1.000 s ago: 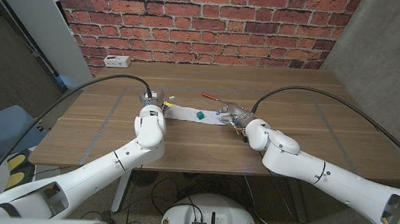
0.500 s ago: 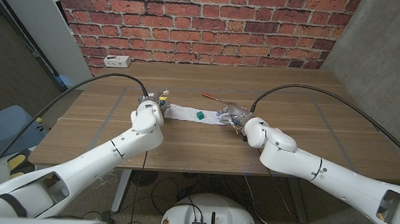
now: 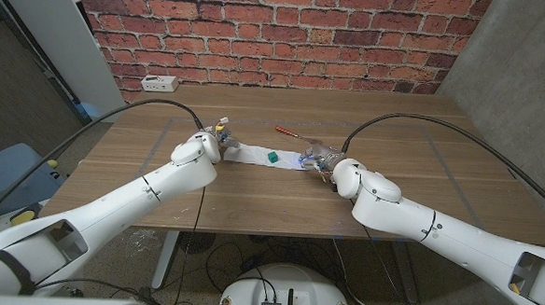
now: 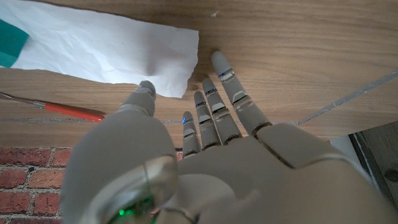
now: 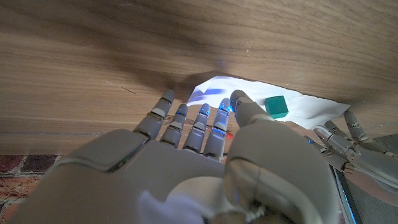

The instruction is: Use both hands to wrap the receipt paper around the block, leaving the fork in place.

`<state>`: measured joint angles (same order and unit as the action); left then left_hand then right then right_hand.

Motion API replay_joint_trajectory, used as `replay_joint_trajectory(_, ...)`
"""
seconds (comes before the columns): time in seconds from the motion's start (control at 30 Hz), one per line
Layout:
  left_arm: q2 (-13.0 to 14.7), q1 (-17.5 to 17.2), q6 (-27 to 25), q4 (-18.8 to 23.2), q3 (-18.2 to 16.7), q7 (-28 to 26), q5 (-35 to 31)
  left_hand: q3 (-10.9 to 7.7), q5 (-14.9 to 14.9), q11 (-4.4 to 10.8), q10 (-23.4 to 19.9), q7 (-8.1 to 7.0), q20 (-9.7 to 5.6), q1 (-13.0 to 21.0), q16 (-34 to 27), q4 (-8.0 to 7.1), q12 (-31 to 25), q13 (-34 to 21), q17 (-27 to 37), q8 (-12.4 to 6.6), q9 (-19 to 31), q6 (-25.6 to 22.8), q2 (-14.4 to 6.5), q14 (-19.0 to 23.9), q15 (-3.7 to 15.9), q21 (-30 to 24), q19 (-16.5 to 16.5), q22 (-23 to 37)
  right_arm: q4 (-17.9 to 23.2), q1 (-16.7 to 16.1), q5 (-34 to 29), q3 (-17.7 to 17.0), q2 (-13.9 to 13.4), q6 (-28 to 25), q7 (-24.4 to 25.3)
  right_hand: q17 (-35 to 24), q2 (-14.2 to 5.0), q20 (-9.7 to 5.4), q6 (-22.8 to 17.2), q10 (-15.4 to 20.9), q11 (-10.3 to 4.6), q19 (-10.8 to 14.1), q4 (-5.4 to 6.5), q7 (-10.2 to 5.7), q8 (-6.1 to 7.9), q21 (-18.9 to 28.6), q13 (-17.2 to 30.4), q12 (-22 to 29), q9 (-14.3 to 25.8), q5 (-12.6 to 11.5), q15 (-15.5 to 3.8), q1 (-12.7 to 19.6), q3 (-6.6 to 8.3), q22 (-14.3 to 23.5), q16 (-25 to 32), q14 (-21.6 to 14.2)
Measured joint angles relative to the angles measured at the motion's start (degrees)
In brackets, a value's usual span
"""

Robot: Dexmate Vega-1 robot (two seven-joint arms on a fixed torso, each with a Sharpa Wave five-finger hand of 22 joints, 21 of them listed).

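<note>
left hand (image 3: 219,135) shifted farther back, beside receipt paper (image 3: 254,154) (block (image 3: 270,157) unmoved)

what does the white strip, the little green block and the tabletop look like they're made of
Receipt paper: thin matte white paper, going by its creases and ragged end. Block: teal with a smooth, even surface, maybe painted wood or plastic; can't tell which. Table: brown wood grain with a low sheen, solid or veneer unclear.
</note>
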<state>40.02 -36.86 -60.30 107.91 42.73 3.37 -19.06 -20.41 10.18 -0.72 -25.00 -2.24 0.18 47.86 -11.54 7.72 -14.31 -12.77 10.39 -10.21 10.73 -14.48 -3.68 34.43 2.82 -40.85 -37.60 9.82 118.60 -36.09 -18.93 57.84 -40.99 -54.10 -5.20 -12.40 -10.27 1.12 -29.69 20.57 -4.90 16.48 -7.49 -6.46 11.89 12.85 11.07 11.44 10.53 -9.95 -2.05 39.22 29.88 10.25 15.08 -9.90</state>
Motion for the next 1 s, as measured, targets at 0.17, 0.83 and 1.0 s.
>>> replay_joint_trajectory(0.17,0.7,0.6,0.6,0.4,0.6,-1.7,3.3,-2.32,0.9,1.12,-2.6,0.20,-0.45,4.4,-1.4,1.98,0.0,0.3,0.0,-0.82,-0.1,-0.9,-0.8,4.9,0.68,-0.4,-3.5,0.0,-0.1,0.1,0.5,0.0,-0.1,-0.2,0.2,0.0,0.00,0.00,0.0,0.0,0.00,0.0,0.00,0.00,0.00,0.0,0.0,0.0,0.0,0.0,-0.20,0.0,-0.46,0.0,0.0,-0.2)
replay_joint_trajectory(0.83,1.6,1.9,-1.9,2.2,6.3,-14.2,2.4,-5.47,3.5,7.10,-21.6,1.80,-5.64,31.2,-7.3,2.31,-20.9,-16.5,4.9,-12.80,6.9,-41.3,-0.4,28.6,6.29,-13.5,-8.7,0.8,0.2,0.4,2.5,0.1,-1.2,-0.2,1.0,-0.3,0.31,0.00,-2.5,2.3,1.21,2.1,0.05,1.03,0.00,0.4,0.0,0.5,0.0,0.0,-0.30,0.3,-1.37,0.0,1.6,-4.2)
replay_joint_trajectory(1.0,1.4,1.4,-1.1,2.2,6.2,-15.9,2.8,-5.47,3.8,5.93,-23.2,2.66,-5.88,31.8,-7.3,2.32,-21.3,-17.1,4.6,-13.76,7.0,-44.1,-0.1,29.5,5.47,-15.0,-9.8,0.7,0.7,0.2,2.7,0.0,-1.5,-0.3,1.2,-0.3,0.31,0.00,-2.5,2.3,1.18,2.1,-0.10,1.03,0.00,0.4,0.0,0.5,0.0,0.0,-0.30,0.3,-1.52,0.0,1.6,-4.2)
